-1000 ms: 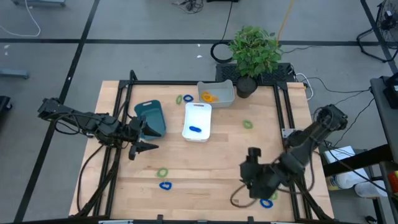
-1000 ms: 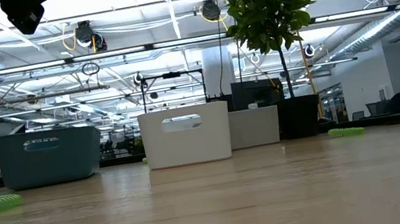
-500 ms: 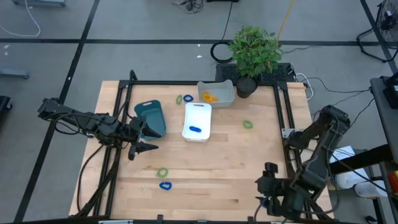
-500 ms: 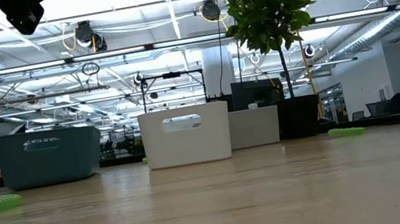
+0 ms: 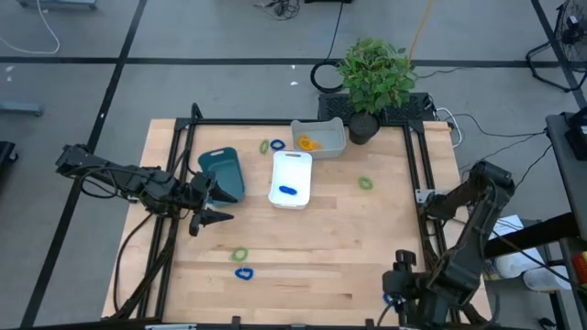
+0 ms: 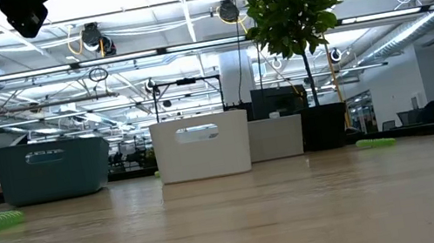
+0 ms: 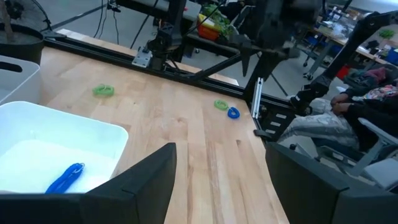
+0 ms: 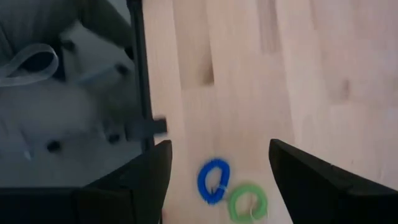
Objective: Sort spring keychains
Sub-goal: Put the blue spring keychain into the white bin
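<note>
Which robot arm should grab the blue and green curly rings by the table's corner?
Probably the right. Its open hand hovers right over the blue ring and green ring, while the left hand sits far across the table by the teal tray.

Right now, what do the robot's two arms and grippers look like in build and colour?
Both arms are dark, jointed links with black cables along them. The left gripper ends in two tapered black fingers; its fingers look broad, flat and matte black. The right gripper has similar dark fingers. No markings are visible.

Two dark, near-black jointed arms w/ black cables along the links. Left gripper [image 5: 213,203], frame left: pointed black wedge fingers [image 7: 138,180]. Right gripper [image 5: 396,286], lower right: same matte black fingers [image 8: 316,177], broad & angular.
</note>
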You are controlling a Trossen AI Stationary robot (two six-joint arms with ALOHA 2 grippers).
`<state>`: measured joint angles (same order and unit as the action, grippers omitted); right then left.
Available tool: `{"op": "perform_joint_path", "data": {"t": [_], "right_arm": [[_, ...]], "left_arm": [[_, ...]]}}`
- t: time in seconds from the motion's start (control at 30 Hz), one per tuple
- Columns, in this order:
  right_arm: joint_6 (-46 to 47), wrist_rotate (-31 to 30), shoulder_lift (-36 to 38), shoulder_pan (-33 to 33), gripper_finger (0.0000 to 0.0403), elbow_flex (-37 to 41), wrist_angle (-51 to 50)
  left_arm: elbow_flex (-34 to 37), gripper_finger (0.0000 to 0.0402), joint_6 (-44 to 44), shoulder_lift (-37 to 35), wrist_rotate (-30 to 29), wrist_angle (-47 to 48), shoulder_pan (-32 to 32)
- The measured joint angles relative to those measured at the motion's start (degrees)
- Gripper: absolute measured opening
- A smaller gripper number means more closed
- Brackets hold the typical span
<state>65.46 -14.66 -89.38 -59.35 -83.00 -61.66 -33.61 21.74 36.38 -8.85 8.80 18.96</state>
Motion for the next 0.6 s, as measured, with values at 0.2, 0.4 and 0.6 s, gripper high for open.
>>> {"op": "perform_joint_path", "data": {"t": [0.2, 0.4, 0.6], "right_arm": [[-0.05, 5.68, -6.45, -0.07, 0.0256, 0.00, -1.79], [-3.06, 10.53, -12.61, -0.37, 0.0256, 0.02, -2.01], [-7.06, 11.78, -17.19, -0.39, 0.0256, 0.04, -1.61]], "left_arm": [[0.00, 0.0253, 0.04, -0.02, -0.01, 0.00, 0.00], [0.00, 0.0253, 0.09, 0.00, -0.01, 0.00, 0.00], [0.00, 0.0253, 0.21, 0.00, -0.01, 0.00, -0.01]]}}
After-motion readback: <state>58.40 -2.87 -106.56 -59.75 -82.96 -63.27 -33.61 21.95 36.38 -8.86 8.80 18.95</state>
